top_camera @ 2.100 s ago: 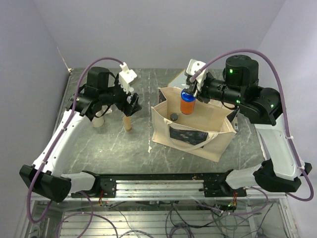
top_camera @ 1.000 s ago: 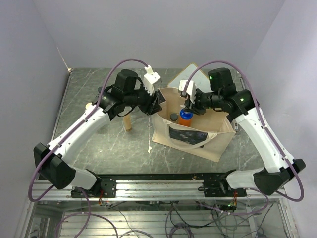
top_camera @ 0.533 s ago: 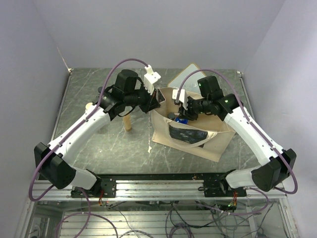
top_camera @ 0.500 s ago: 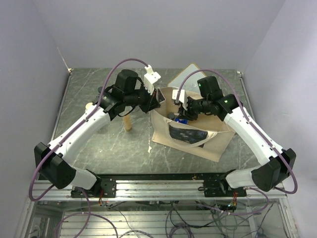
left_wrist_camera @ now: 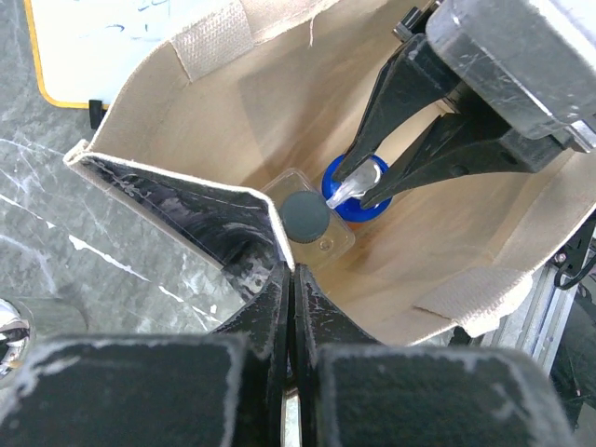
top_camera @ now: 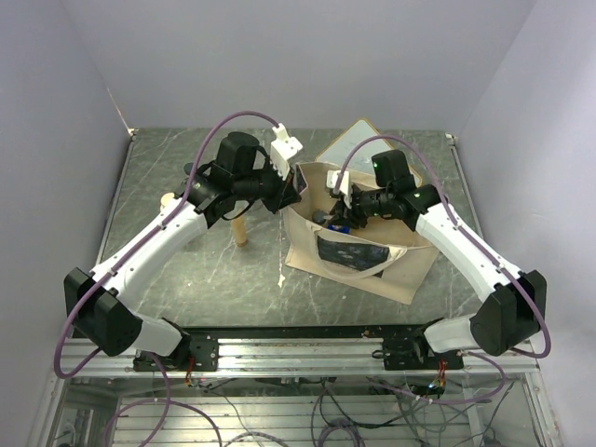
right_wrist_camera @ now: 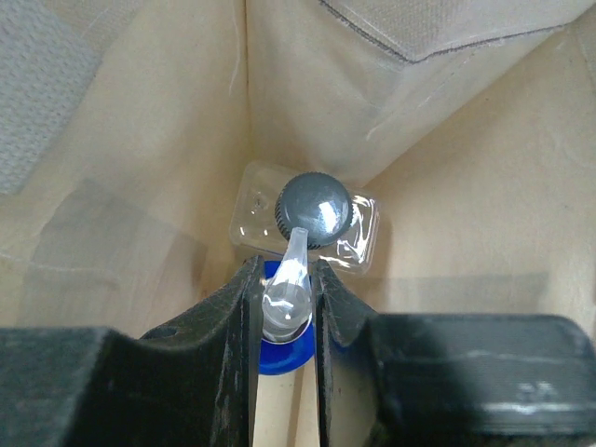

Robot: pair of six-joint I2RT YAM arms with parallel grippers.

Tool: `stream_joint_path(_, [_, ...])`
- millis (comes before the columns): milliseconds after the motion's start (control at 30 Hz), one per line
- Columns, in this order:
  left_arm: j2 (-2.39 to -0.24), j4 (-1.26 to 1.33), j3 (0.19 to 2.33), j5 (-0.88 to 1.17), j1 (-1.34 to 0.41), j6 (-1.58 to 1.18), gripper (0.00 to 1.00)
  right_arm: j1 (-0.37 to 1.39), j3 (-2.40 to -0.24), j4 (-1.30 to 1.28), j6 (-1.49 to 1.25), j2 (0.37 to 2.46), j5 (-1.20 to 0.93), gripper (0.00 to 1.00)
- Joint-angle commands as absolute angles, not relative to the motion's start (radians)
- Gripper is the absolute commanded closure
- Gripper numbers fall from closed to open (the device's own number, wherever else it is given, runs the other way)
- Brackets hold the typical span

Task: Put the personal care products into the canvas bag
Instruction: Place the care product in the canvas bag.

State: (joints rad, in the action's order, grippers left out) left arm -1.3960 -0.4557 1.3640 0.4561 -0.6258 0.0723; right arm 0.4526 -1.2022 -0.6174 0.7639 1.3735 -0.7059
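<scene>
The task is partway done. Inside the canvas bag (top_camera: 410,268) a clear bottle with a dark cap (right_wrist_camera: 312,210) stands in a far corner. Just beside it, the right claw (right_wrist_camera: 284,275) is deep in the bag, its jaws narrow and closed on the blue cap of a bottle (right_wrist_camera: 279,358) that it has not yet let go. The left claw (left_wrist_camera: 291,275) is pinched shut on the bag's left rim, holding the mouth open.

Left of the bag, a tan tube (top_camera: 240,231) stands on the tabletop (top_camera: 214,279). Further left is a cream container (top_camera: 168,199), partly hidden by the left arm, and a silver cap (left_wrist_camera: 7,328) shows there too. At least these are left to pack.

The bag's floor has open room to the right of the two bottles. The walls are soft and close to the right claw, and a white board (top_camera: 346,142) leans just behind the bag, so I judge straight up to be the safest way out.
</scene>
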Motion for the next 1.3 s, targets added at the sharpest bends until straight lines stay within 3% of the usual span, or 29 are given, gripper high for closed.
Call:
stream_joint_path(0, [-1.385,-0.441,1.350,0.463,-0.636,0.101,0.93,0.451,-1.207,-0.491,0.776,1.382,-0.786,1.00])
stream_joint_path(433, [-1.384,-0.451,1.346,0.469,-0.640,0.120,0.93,0.451,-1.140,-0.508,0.822,1.419,-0.746,1.00])
stream_joint_path(967, [-1.387,-0.459,1.341,0.463,-0.652,0.157,0.87,0.453,-1.177,-0.572,0.811,1.464,-0.681,0.66])
stream_joint_path(1000, [-1.384,-0.455,1.337,0.464,-0.652,0.158,0.86,0.454,-1.184,-0.576,0.805,1.462,-0.685,0.50])
stream_joint_path(1033, [-1.382,-0.451,1.334,0.462,-0.652,0.157,0.86,0.455,-1.191,-0.581,0.798,1.459,-0.688,0.45])
stream_joint_path(1267, [-1.393,-0.451,1.340,0.463,-0.653,0.146,0.82,0.462,-1.229,-0.587,0.756,1.425,-0.709,0.32])
